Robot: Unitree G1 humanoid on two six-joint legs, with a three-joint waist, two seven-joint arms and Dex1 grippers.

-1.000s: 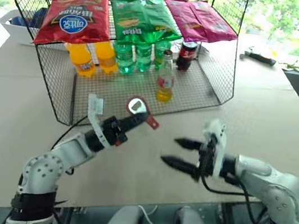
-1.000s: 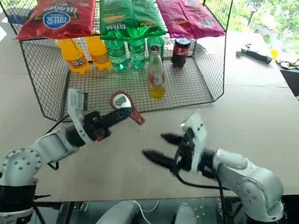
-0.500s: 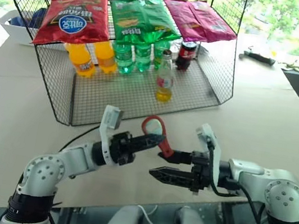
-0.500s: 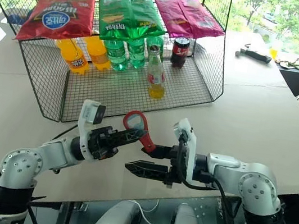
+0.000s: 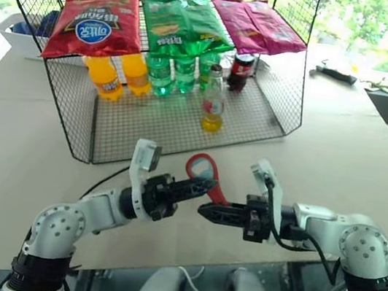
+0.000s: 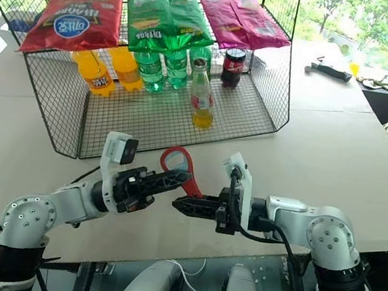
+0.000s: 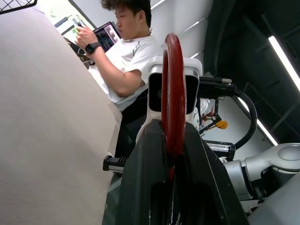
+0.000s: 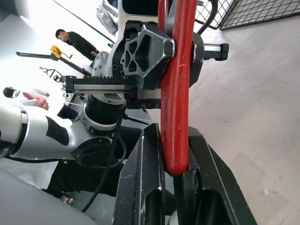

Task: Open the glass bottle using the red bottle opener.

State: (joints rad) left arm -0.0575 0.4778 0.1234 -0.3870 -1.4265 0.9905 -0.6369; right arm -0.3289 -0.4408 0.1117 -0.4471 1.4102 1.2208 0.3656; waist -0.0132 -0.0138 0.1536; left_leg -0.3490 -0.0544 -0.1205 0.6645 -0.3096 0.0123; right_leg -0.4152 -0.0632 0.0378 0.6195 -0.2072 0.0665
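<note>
Two grippers meet over the bare front of the table [image 5: 341,150], and both are clamped on one thing: the red bottle opener [image 5: 205,175]. It's a flat red piece, its rounded loop head standing up and its handle tapering down between the two sets of black fingers. The left gripper [image 5: 206,184] pinches it from the left side, fingers narrowed tight on the metal. The right gripper [image 5: 204,210] comes in from the opposite side, level, its jaws closed on the lower handle; the right wrist view shows the red shaft [image 8: 177,93] seated between those fingers. In the left wrist view the opener [image 7: 172,89] stands edge-on between the left fingers.

Behind them sits the big wire basket [image 5: 294,73], open toward the robot. Across its top lie three snack bags: red [image 5: 95,23], green [image 5: 183,26] and magenta [image 5: 258,23]. Down on the mesh floor stands the glass bottle [image 5: 213,104], upright, clear with a narrow neck, red-and-white label round the middle, yellow-orange liquid at the bottom. It stands apart, in front of the row of other drinks: orange soda bottles [image 5: 120,75] to the left, green bottles [image 5: 172,72] just behind it, a dark can [image 5: 242,70] behind to the right. The basket's right side panel stands beside the bottle. Far back right, a small tool [image 5: 335,72] lies on the table.
</note>
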